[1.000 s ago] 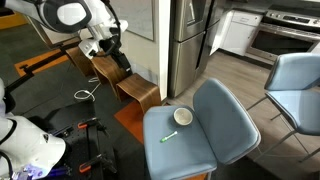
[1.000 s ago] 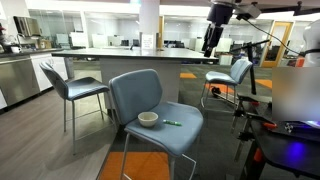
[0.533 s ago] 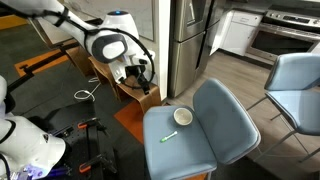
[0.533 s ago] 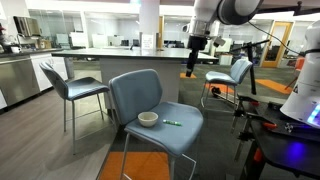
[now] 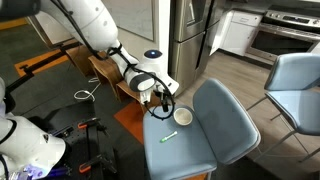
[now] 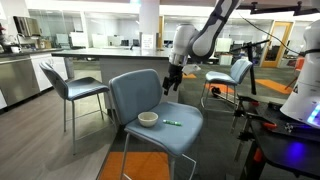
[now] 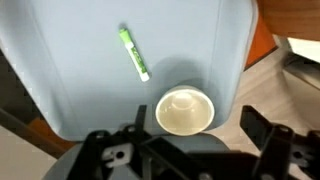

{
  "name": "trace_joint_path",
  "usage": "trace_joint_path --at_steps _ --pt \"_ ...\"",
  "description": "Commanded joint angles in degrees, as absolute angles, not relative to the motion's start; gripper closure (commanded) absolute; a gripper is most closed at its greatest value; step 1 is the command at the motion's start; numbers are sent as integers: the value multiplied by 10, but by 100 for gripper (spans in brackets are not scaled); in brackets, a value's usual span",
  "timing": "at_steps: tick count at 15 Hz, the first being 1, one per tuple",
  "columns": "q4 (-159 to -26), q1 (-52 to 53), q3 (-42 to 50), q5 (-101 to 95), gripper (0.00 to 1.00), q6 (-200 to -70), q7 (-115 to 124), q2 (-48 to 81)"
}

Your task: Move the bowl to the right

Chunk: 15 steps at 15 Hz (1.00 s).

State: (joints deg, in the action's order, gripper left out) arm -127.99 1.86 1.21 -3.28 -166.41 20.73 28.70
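Below claw (image 5: pixel 164 100), bowl (image 7: pixel 185 110) lies on chair seat (image 7: pixel 70 75), centred between wide-spread fingers (image 7: pixel 262 135), seemingly untouched.

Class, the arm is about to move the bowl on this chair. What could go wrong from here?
1. The bowl sits close to the edge of the seat; a clumsy push from the open gripper might tip it onto the floor.
2. The green marker lies loose on the same seat and could be swept off.

Wrist view's bottom edge cuts off the blurred gripper (image 7: pixel 189 148)
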Motion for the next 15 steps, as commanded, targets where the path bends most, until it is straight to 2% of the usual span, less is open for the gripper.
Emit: trace_joint_path --at_steps 1,6,15 --pt "-1199 26 13 33 0 -1663 204 377" --pt "-1087 11 0 97 0 -1649 200 492" --pt "-944 -25 -9 171 0 -1595 211 618"
